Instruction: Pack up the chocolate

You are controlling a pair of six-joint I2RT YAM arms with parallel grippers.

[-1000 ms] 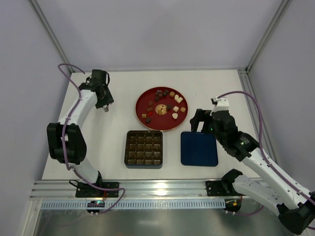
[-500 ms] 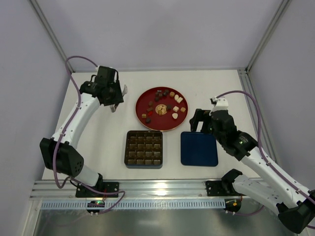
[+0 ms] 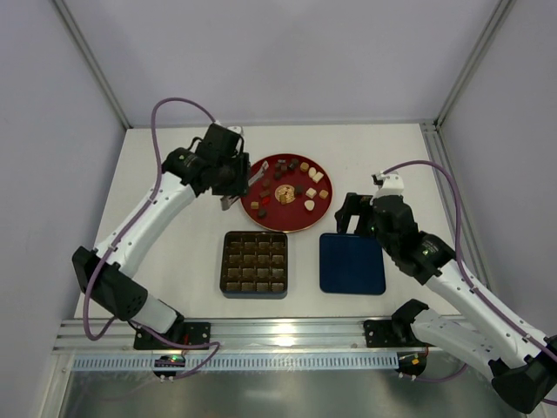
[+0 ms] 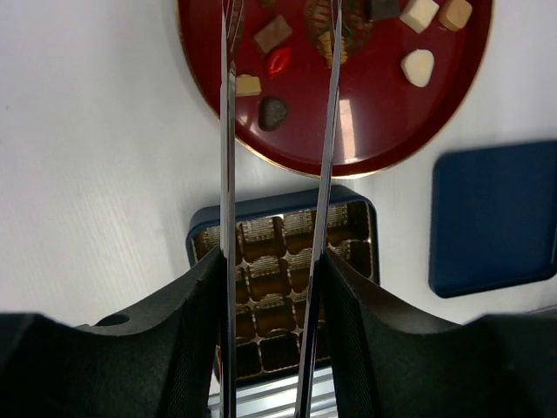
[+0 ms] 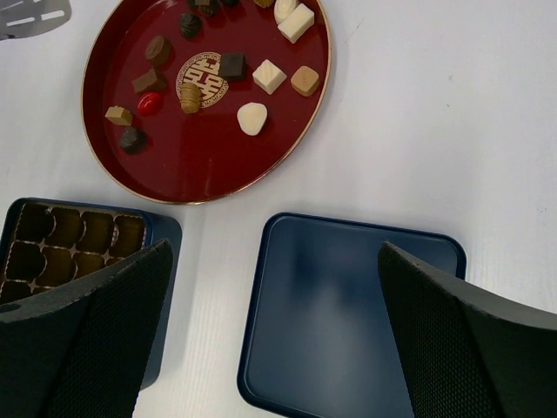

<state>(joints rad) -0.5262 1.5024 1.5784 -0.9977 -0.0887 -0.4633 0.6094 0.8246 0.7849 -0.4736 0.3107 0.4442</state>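
Observation:
Several small chocolates (image 3: 297, 185), dark brown, cream-white and reddish, lie on a round red plate (image 3: 283, 219); they also show in the left wrist view (image 4: 272, 33) and the right wrist view (image 5: 252, 117). A dark blue box (image 3: 254, 263) holds a brown tray of empty cells. My left gripper (image 3: 230, 180) is shut on metal tongs (image 4: 228, 131). The tongs' blades stand apart over the plate's left part, around a brown and a red piece. My right gripper (image 3: 355, 213) is open and empty above the far edge of the blue lid (image 5: 348, 331).
A flat gold emblem (image 3: 283, 192) sits at the plate's centre. The blue square lid (image 3: 352, 263) lies right of the box. The box (image 4: 283, 279) sits below the plate in the left wrist view. An aluminium rail (image 3: 261, 335) runs along the near edge.
My left arm has swung right from the table's far left to the plate's left edge, carrying the tongs. The right arm has not moved.

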